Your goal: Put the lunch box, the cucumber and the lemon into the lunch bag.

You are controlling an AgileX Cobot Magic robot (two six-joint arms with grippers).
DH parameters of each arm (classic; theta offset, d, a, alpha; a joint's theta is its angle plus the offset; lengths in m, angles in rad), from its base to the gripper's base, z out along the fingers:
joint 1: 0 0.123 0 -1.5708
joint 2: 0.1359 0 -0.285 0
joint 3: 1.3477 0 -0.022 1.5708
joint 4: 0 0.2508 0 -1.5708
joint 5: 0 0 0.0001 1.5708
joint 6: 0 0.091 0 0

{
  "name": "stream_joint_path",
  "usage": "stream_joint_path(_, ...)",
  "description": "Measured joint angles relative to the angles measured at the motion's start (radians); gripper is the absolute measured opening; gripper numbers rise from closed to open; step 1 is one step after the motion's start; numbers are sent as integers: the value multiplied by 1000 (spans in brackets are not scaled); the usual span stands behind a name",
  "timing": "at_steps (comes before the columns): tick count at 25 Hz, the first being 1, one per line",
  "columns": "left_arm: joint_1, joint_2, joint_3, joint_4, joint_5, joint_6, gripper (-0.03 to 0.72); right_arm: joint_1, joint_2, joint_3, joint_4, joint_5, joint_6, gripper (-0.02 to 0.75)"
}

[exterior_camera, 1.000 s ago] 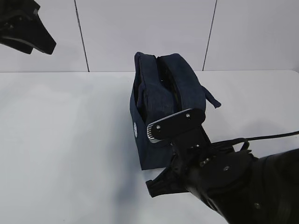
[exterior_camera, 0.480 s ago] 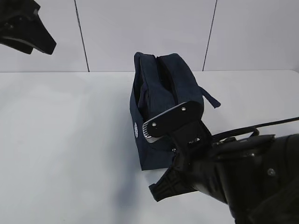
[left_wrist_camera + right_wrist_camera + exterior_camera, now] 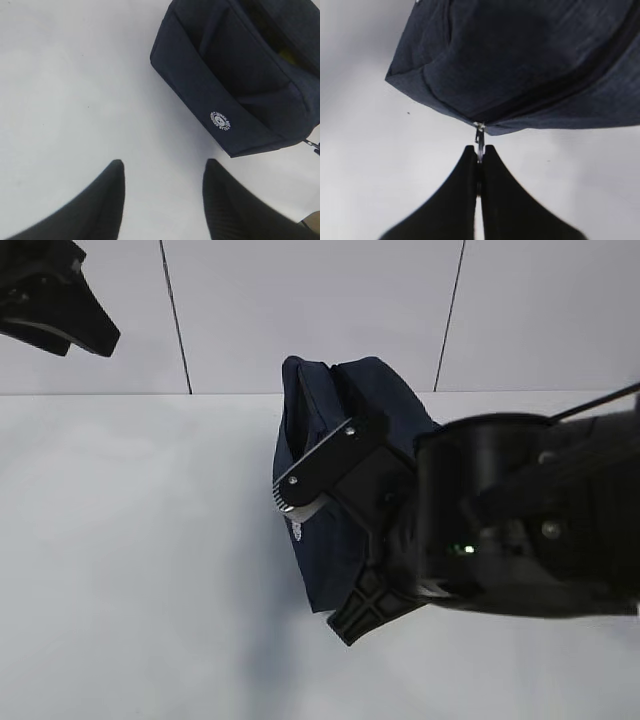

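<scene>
The dark navy lunch bag [image 3: 335,405] stands on the white table, its top nearly closed. My right gripper [image 3: 479,150] is shut on the metal zipper pull [image 3: 479,136] at the bag's [image 3: 520,60] near lower end. In the exterior view that gripper [image 3: 347,622] sits low in front of the bag. My left gripper [image 3: 162,167] hangs open over bare table, left of the bag [image 3: 235,80], holding nothing. A yellow sliver [image 3: 286,51] shows in the bag's top gap; I cannot tell what it is. The lunch box, cucumber and lemon are otherwise hidden.
My bulky right arm [image 3: 520,520] covers the bag's right half and the table's front right. The left gripper [image 3: 70,310] is high at the top left. A tiled wall [image 3: 300,300] stands behind the white table [image 3: 130,540].
My right arm has risen and swung left, now covering more of the bag. The bag's near end has shifted slightly right with the pull. The left arm has stayed still.
</scene>
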Motion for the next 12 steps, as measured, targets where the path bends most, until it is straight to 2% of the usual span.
stream_joint_path(7, 0, 0, 0, 0, 0, 0, 369, -1, 0, -132, 131, 84, -290, 8)
stream_joint_path(12, 0, 0, 0, 0, 0, 0, 369, -1, 0, -194, 289, 102, -558, 8)
